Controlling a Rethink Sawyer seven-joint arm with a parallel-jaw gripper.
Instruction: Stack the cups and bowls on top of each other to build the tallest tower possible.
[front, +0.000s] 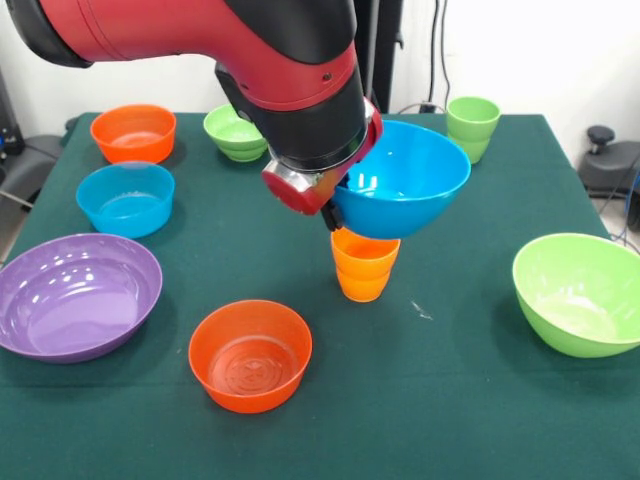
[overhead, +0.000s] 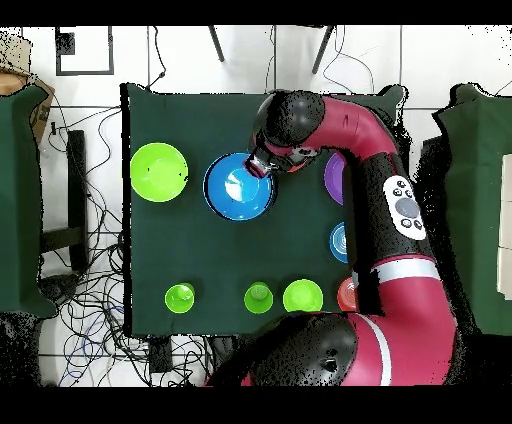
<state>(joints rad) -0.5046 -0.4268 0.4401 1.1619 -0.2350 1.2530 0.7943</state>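
My gripper (front: 331, 208) is shut on the rim of a large blue bowl (front: 405, 180) and holds it tilted, mouth up. The bowl's underside is just over an orange cup (front: 364, 266) at the table's middle. I cannot tell whether bowl and cup touch. In the overhead view the blue bowl (overhead: 240, 187) hides the orange cup, and the gripper (overhead: 262, 167) sits at its rim. An orange bowl (front: 250, 356), a purple bowl (front: 75, 295), a light blue bowl (front: 125, 198), a second orange bowl (front: 133, 132), a small lime bowl (front: 236, 132), a green cup (front: 472, 125) and a large lime bowl (front: 580, 293) stand apart.
The table has a dark green cloth (front: 440, 400). In the overhead view another green cup (overhead: 258, 297) stands near the robot's side, hidden behind the arm in the front view. Cables lie on the floor around the table.
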